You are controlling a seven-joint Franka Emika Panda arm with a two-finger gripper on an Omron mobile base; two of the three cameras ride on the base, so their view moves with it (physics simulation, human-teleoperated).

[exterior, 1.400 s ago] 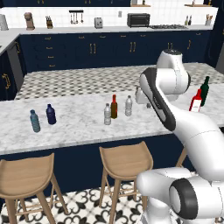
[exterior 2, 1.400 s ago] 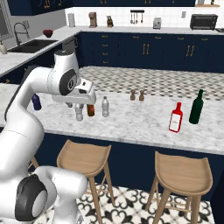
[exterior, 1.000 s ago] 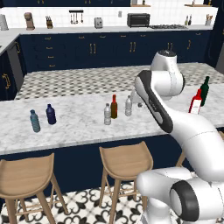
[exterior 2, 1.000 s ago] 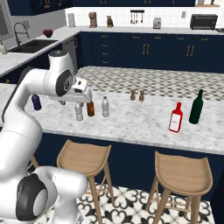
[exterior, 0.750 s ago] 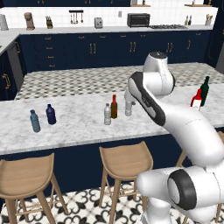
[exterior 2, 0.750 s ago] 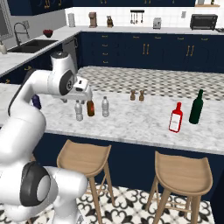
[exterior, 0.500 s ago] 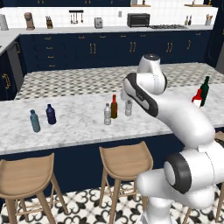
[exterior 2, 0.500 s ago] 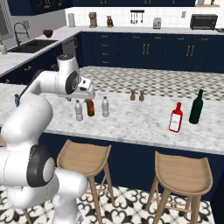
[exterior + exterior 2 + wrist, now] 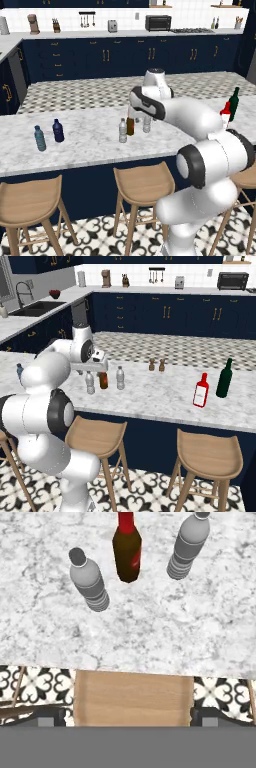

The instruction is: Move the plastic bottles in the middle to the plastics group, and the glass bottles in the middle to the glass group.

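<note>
Three bottles stand in the middle of the marble counter [image 9: 95,150]. Two are clear plastic bottles [image 9: 122,131] [image 9: 147,123], and between them is the amber glass bottle [image 9: 130,126]. In the hand view the same clear bottles [image 9: 90,580] [image 9: 187,547] flank the amber one [image 9: 127,552]. My gripper [image 9: 134,111] [image 9: 100,367] hangs high up near the counter's front edge, short of the amber bottle, open and holding nothing. At the left end is the plastics group, a teal bottle [image 9: 40,138] and a navy bottle [image 9: 58,130]. At the right end is the glass group, a red bottle [image 9: 201,390] and a green bottle [image 9: 224,378].
Two small shakers [image 9: 152,364] [image 9: 161,365] stand behind the middle bottles. Wooden stools [image 9: 142,182] [image 9: 210,453] line the near side of the counter, and one stool seat [image 9: 132,697] lies below the counter edge in the hand view.
The arm has swung left and stretched out over the counter. The hand went from right of the middle bottles to the near side of them, still high up, its jaws a little wider. No bottle has moved.
</note>
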